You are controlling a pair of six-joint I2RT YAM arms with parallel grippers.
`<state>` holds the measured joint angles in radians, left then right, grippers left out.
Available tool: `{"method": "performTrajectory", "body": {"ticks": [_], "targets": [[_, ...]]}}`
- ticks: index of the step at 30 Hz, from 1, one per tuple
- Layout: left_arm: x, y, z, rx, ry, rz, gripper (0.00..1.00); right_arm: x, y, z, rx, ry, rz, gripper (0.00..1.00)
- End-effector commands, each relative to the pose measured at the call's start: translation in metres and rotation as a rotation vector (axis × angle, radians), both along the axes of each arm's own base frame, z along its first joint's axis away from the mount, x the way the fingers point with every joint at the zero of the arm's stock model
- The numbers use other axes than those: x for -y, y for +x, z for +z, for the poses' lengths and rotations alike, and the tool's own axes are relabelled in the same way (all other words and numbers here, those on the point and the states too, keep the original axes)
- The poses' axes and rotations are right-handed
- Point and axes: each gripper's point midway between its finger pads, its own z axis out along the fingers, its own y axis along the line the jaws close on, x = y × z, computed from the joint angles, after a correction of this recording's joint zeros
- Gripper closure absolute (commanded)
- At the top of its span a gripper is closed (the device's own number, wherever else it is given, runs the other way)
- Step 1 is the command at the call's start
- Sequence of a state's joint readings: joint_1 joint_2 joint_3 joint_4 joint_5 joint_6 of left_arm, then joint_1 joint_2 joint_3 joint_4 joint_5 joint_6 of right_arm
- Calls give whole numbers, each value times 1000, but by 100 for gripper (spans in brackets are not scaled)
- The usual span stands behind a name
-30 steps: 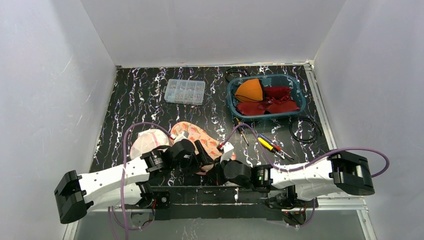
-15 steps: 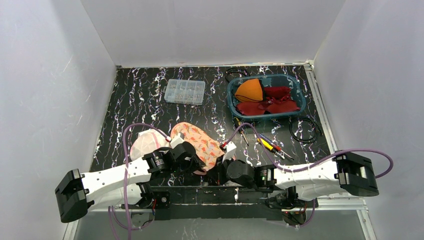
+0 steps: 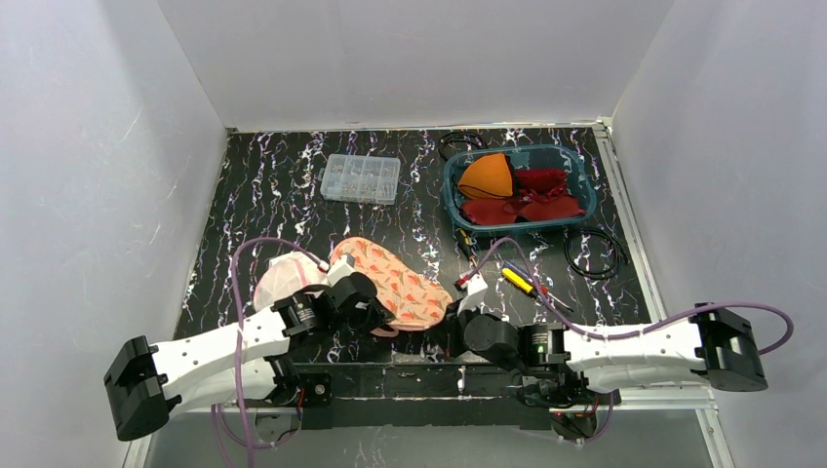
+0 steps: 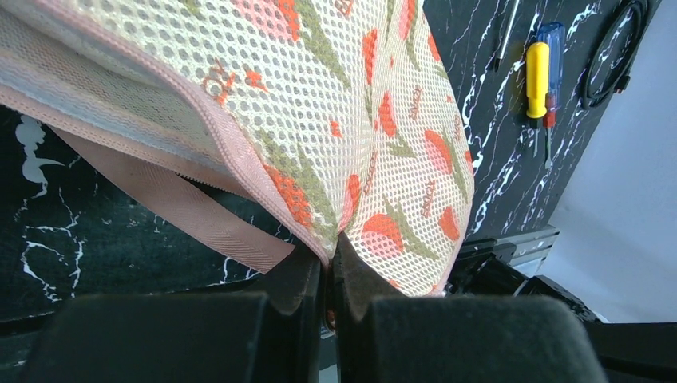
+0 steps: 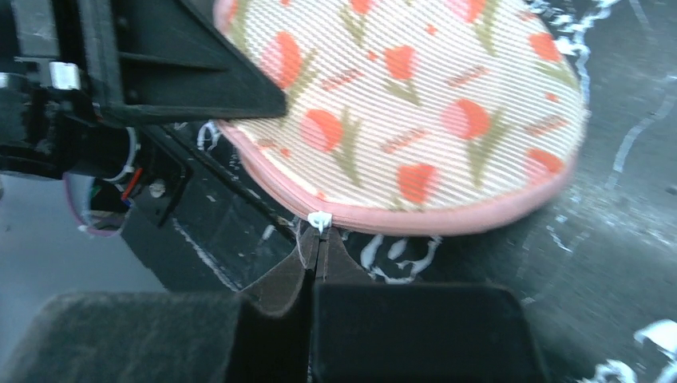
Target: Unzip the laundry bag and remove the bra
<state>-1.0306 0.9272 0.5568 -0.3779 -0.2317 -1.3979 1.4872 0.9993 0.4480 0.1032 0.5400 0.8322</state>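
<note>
The tulip-printed mesh laundry bag (image 3: 395, 285) is lying in the lower centre of the top view. The left gripper (image 4: 329, 267) is pinching the bag's pink edging, with its jaws pressed together on the fabric. The right gripper (image 5: 314, 254) is pinching the white zipper pull (image 5: 320, 219) at the bag's rim. Screwdrivers (image 3: 525, 282) are lying just to the bag's right.

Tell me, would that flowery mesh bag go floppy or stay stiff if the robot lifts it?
Probably floppy at the edges: the laundry bag is thin mesh, and its rim creases where the left pincer pinches it. Likely light, since it is full of holes. Its rounded hump in the top view suggests it may keep some shape.
</note>
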Motion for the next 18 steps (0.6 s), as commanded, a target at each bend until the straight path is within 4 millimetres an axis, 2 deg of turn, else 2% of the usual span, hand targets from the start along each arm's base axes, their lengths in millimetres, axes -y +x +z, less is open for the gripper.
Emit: {"method": "performTrajectory", "body": {"ticks": [1,7,12,15,16,18], "targets": [[-13,11,-2,64,86,-34,100,35,15,-11,31,-86,-112,99],[16,19,-2,19,26,-209,100,52,17,-24,40,-138,-129,99],[34,32,-2,12,-4,-303,100,47,12,-31,23,-135,-99,99],[38,33,2,6,15,-342,100,41,10,-28,20,-122,-82,99],[36,32,2,2,23,-347,99,38,9,-27,18,-114,-76,99],[31,28,5,0,27,-348,81,32,7,-24,15,-100,-62,99]]}}
